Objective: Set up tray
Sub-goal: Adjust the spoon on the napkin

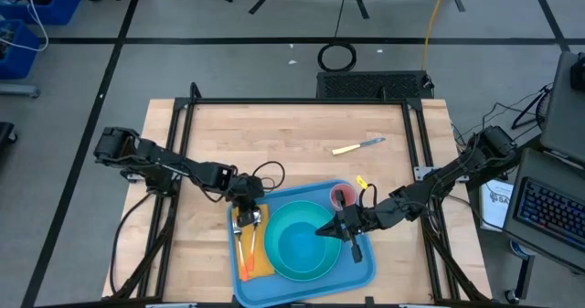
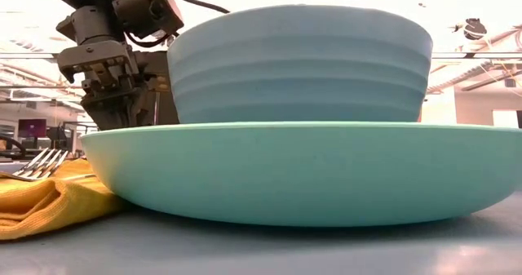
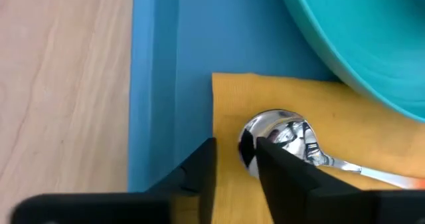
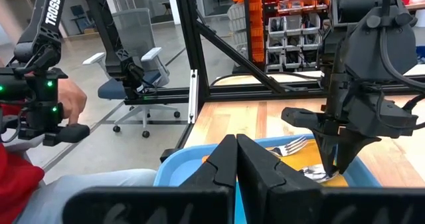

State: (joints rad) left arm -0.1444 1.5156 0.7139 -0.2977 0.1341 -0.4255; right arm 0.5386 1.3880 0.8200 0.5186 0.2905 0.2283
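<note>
Your left tool [image 3: 236, 164]: parted, fingers straddling spoon [image 3: 285, 136] bowl on napkin [image 3: 232, 108] in tray [image 3: 156, 84] | Your right tool [image 4: 236, 161]: closed, empty, above plate [image 1: 297, 244]

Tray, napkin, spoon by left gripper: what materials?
Tray: likely plastic, smooth blue with a moulded raised rim. Napkin: cloth by the look, yellow with a fine woven texture. Spoon: metal, polished bowl with mirror reflections.

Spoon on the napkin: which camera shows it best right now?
Left wrist view: the spoon bowl shows close up between the fingers of the left gripper. High view shows it tiny; right wrist view glimpses it under that gripper; low view shows only the fork.
</note>
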